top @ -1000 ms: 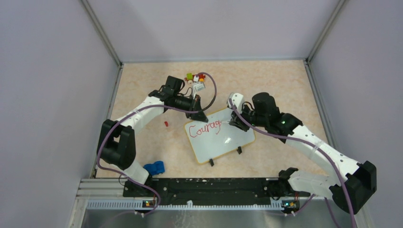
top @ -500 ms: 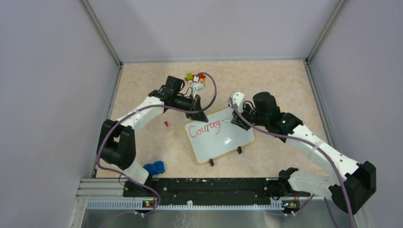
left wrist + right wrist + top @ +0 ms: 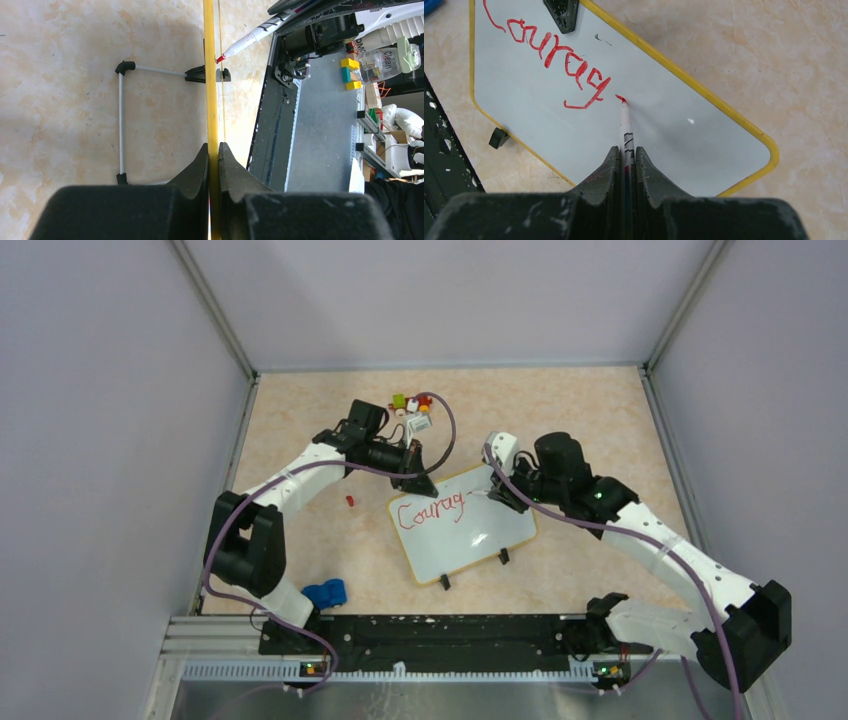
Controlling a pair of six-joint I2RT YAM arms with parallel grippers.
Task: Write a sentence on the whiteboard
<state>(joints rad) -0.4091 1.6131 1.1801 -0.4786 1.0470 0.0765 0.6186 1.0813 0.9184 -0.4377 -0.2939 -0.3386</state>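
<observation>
The whiteboard [image 3: 475,540], glossy white with a yellow rim, lies tilted at mid-table on small black feet. Red marker letters reading "Courag" [image 3: 430,510] run along its far-left part, the only piece of the sentence that shows [image 3: 551,52]. My left gripper [image 3: 418,480] is shut on the board's far-left rim; the left wrist view shows the yellow edge [image 3: 211,75] pinched between the jaws [image 3: 213,147]. My right gripper [image 3: 497,495] is shut on a white marker [image 3: 625,127]. Its red tip touches the board just right of the "g".
A cluster of small coloured blocks [image 3: 412,403] sits behind the left gripper. A tiny red piece [image 3: 349,500] lies left of the board, and a blue object [image 3: 325,593] near the left arm's base. A black rail [image 3: 430,632] spans the near edge. Grey walls enclose the table.
My right gripper and the marker have shifted slightly to the right, past the end of the "g". The left gripper and the board have stayed still.
</observation>
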